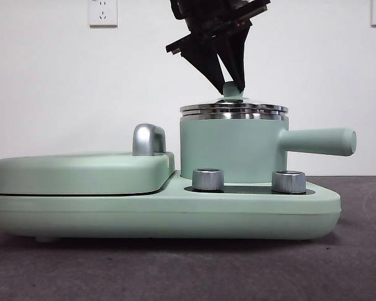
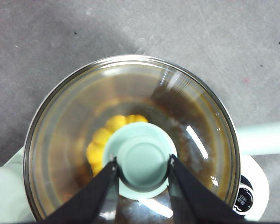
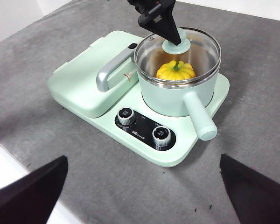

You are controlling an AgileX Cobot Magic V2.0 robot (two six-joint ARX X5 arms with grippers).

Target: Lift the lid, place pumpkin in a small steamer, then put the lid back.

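Observation:
The small steamer (image 1: 232, 150) is a mint green pot with a long side handle (image 1: 319, 141), standing on the right half of the cooker base. Its glass lid (image 1: 233, 108) sits level on the steel rim. My left gripper (image 1: 233, 84) comes down from above, and in the left wrist view its jaws press both sides of the mint knob (image 2: 142, 161). Through the glass (image 2: 186, 107) I see the yellow pumpkin (image 2: 100, 140) inside the pot; the right wrist view shows the pumpkin (image 3: 176, 71) resting upright. My right gripper (image 3: 142, 186) is open, well back from the cooker above the grey table.
The flat mint cover (image 1: 81, 172) with a chrome handle (image 1: 147, 139) fills the left half of the base. Two steel dials (image 1: 207, 179) (image 1: 289, 182) stand on the base's front. The grey tabletop (image 3: 252, 121) surrounds the unit, and a white wall is behind.

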